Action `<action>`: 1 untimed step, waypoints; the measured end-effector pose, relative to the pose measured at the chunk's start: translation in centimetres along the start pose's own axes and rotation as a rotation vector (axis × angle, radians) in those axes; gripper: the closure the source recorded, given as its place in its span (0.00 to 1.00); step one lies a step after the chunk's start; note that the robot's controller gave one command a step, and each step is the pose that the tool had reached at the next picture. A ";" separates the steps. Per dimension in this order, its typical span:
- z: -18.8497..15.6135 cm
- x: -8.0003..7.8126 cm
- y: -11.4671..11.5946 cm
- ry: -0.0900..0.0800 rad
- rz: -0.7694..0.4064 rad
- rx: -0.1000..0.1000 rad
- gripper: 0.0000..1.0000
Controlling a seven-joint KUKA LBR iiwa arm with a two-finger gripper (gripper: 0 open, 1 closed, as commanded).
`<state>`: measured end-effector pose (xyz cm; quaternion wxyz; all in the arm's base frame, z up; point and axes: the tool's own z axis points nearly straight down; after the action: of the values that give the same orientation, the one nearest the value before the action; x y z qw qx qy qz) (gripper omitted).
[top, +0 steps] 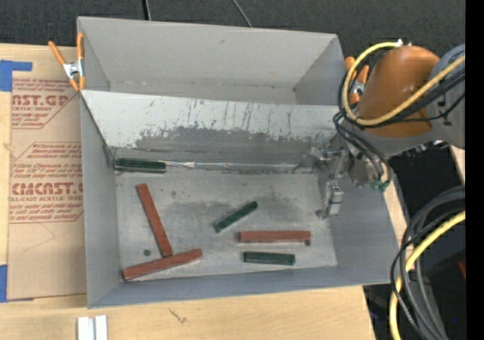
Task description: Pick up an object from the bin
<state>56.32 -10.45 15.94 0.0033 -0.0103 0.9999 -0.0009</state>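
Camera view looks down on the grey metal bin (98, 180), whose flat floor is scuffed and mostly bare, with sloping walls all round. The arm comes in from 3 o'clock, and its claw (330, 206) hangs low over the floor at that side, close to the right wall. I cannot tell how far it is open, and nothing shows in its grip.

Two long red-brown bars (153, 219) meet in a corner shape at 8 o'clock and seem to touch. A shorter red-brown bar (274, 236) lies flat at 5 o'clock. Its right end is the nearest thing to the claw, so it is the likeliest pick. A dark green stick (268, 258) lies just beside it toward 6 o'clock, another green stick (235, 216) lies slanted near the centre, and a third (140, 165) lies along the back wall at 10 o'clock.

The bar looks light, stiff, straight-sided and sturdy. A pinch across its narrow width near mid-length should hold, though it may skid on smooth metal. Its long sides are open, but the green neighbour crowds the 6 o'clock side.
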 end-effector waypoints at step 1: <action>6.8 0.1 -0.8 0.000 -0.068 -0.001 0.00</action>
<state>56.29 -11.24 9.19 0.0032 -0.0445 0.9990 -0.0004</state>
